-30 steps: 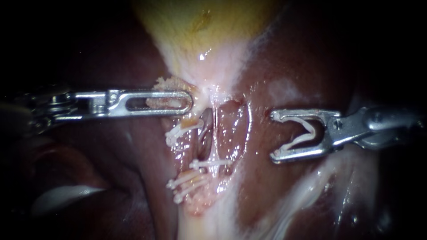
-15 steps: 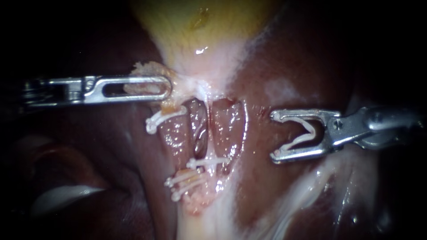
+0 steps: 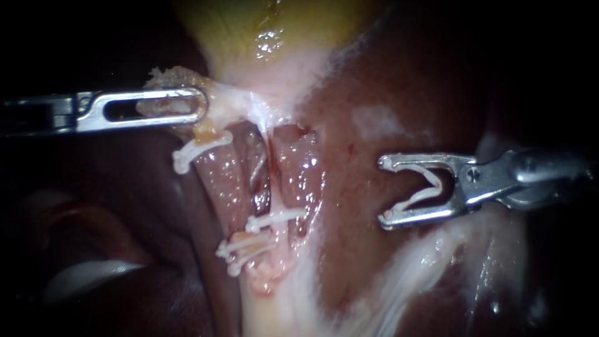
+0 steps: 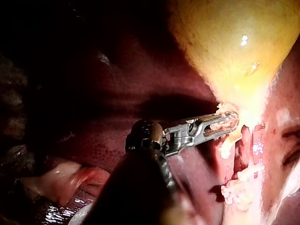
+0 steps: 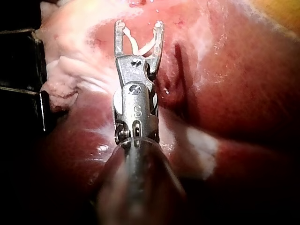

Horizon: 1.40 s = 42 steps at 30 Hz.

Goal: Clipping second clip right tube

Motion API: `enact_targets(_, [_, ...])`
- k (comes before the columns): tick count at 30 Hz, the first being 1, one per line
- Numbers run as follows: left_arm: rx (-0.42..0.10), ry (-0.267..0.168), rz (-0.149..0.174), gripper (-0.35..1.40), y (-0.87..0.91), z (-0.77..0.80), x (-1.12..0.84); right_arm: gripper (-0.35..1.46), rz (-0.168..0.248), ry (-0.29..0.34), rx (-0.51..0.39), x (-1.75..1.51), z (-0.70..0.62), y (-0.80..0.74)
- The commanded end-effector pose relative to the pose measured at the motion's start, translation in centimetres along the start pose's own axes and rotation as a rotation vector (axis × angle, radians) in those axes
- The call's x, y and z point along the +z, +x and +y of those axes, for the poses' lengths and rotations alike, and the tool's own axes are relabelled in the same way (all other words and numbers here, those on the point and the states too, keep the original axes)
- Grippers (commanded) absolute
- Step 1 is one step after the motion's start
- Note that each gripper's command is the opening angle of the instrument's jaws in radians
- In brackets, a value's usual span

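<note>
The right tool (image 3: 385,190) holds a loaded clip (image 3: 427,188) in wide-spread jaws, well apart from the right tube (image 3: 304,181); the left tool (image 3: 198,106) is clamped on a pale tissue flap (image 3: 163,81). Should that grip slip, the tube may slacken and the clip land askew. Bare tube lies above the seated clip (image 3: 277,218), with liver (image 3: 359,212) close alongside.

Gallbladder (image 3: 262,31) above tubes (image 3: 218,181); left instrument (image 3: 187,106) at its neck; clip (image 3: 415,200) in right instrument (image 3: 384,190), well right.
</note>
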Motion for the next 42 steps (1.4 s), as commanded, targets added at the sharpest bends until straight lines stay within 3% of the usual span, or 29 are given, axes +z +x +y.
enact_targets(1, [0.0,-0.002,0.0,-0.32,0.0,0.0,0.0,0.5,0.001,0.0,0.0,0.01,0.0,0.0])
enact_targets(8, [0.0,0.001,-0.002,-0.32,0.03,-0.04,0.0,0.5,0.001,-0.001,0.002,0.08,0.01,0.02])
enact_targets(17, [0.0,0.005,0.0,-0.3,0.07,-0.13,0.02,0.5,0.017,0.013,0.164,0.35,0.07,0.05])
enact_targets(25, [0.001,0.013,0.004,-0.28,0.12,-0.2,0.05,0.5,0.025,0.017,0.247,0.7,0.12,-0.03])
enact_targets(42, [0.002,0.023,0.01,-0.28,0.18,-0.31,0.1,0.5,0.034,0.03,0.299,1.28,0.26,-0.14])
